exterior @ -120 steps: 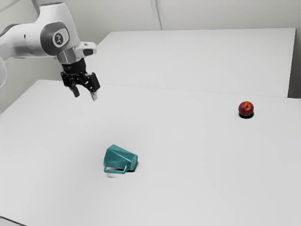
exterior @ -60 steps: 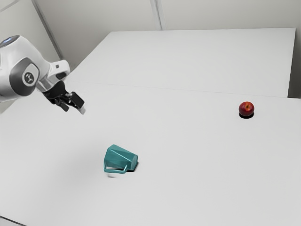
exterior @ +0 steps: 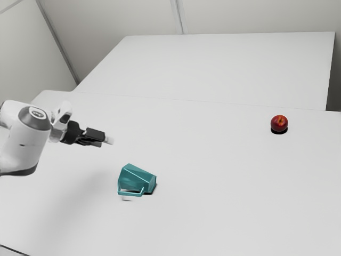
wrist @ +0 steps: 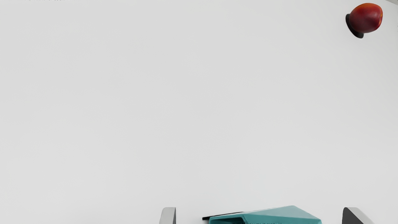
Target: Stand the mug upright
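In the exterior view, the gripper (exterior: 109, 140) hangs above the table at the left, up and to the left of the mug, touching nothing. The teal mug (exterior: 136, 178) lies on its side on the white table, its handle toward the exterior view's bottom edge. The wrist view has the two fingertips of the gripper (wrist: 259, 216) wide apart, and part of the mug (wrist: 279, 214) appears beyond and between them, with the rest of it cut off.
A red apple (exterior: 279, 123) rests on the white table (exterior: 213, 160), far off toward the exterior view's right; the wrist view also has the apple (wrist: 366, 18). A dark cable (exterior: 13, 250) crosses the exterior view's lower left corner.
The arm has swung down, and the hand has dropped and tilted over, its fingers now pointing toward the exterior view's right. Mug and apple have stayed where they were.
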Controlling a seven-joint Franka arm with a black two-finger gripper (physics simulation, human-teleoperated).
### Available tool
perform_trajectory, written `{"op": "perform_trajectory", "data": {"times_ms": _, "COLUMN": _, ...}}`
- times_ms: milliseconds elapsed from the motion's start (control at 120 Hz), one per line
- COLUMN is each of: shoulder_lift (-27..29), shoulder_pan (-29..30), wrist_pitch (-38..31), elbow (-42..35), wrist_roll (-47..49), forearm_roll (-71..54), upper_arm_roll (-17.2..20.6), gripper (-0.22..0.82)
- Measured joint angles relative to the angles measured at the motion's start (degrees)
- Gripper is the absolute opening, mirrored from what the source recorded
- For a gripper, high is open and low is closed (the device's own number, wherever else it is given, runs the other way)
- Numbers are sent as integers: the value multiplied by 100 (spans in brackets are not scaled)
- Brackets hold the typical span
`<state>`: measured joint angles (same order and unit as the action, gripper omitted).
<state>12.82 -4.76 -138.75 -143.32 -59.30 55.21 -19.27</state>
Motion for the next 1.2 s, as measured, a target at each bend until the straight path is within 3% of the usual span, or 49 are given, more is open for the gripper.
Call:
{"op": "perform_trajectory", "data": {"times_ms": 342, "shoulder_lift": 527, "shoulder_pan": 268, "wrist_pitch": -71, "elbow": -1017, "wrist_roll": -1917, "forearm_roll": 451, "upper_arm_roll": -6, "gripper": 58}}
{"op": "perform_trajectory", "data": {"times_ms": 733, "shoulder_lift": 75, "shoulder_pan": -116, "wrist_pitch": -92, "elbow": -1097, "wrist_roll": -3460, "forearm_roll": 1210, "upper_arm_roll": 3, "gripper": 58}}
{"op": "perform_trajectory", "data": {"times_ms": 1200, "shoulder_lift": -233, "shoulder_pan": -681, "wrist_pitch": -170, "elbow": -1201, "wrist_roll": -4459, "forearm_roll": 2031, "upper_arm_roll": 26, "gripper": 55}}
